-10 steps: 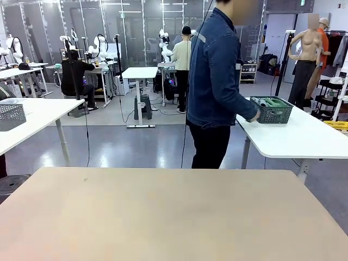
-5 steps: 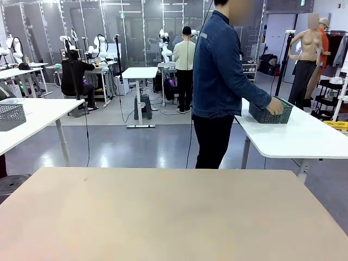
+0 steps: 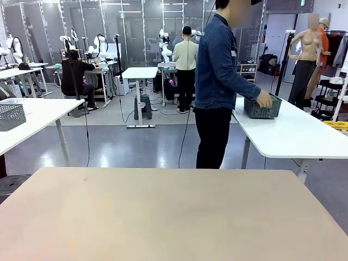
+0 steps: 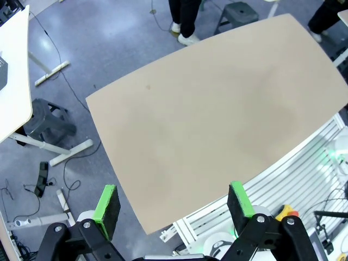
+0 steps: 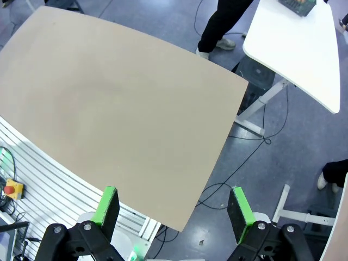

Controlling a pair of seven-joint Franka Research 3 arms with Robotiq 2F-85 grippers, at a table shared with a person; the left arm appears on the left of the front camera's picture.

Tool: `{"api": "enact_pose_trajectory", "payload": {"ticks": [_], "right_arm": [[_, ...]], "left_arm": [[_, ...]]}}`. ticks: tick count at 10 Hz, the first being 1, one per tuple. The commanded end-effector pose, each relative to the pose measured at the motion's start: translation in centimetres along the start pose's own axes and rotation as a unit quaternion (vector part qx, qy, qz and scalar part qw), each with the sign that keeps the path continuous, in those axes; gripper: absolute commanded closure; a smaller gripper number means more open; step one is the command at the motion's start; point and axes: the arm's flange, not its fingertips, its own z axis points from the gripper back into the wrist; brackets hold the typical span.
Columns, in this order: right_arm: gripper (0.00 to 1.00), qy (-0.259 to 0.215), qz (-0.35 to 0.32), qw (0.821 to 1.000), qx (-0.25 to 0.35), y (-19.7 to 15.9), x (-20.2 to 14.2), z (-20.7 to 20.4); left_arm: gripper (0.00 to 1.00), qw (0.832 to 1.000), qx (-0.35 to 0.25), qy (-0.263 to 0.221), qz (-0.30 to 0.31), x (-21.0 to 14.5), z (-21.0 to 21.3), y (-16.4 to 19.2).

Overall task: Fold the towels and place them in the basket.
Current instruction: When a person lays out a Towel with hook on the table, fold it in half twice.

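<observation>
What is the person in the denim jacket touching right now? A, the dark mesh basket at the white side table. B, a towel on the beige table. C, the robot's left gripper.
A: the person's hand is on the rim of the basket at the white side table, well away from the beige table.

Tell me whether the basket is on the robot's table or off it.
Off it. The basket is over the white side table, the person's hand on its rim; resting or lifted, cannot tell.
</observation>
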Motion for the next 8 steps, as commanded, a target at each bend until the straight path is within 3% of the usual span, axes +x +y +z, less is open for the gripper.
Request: {"api": "enact_pose_trajectory", "payload": {"ticks": [1, 8], "right_arm": [[0.00, -0.001, 0.000, 1.000, -0.001, 0.00, 0.03, 0.14], [0.00, -0.001, 0.000, 1.000, -0.001, 0.00, 0.03, 0.14]], "left_arm": [[0.00, 1.000, -0.001, -0.001, -0.002, 0.11, -0.04, -0.05], [0.00, 1.000, -0.001, -0.001, -0.002, 0.11, -0.04, -0.05]]}}
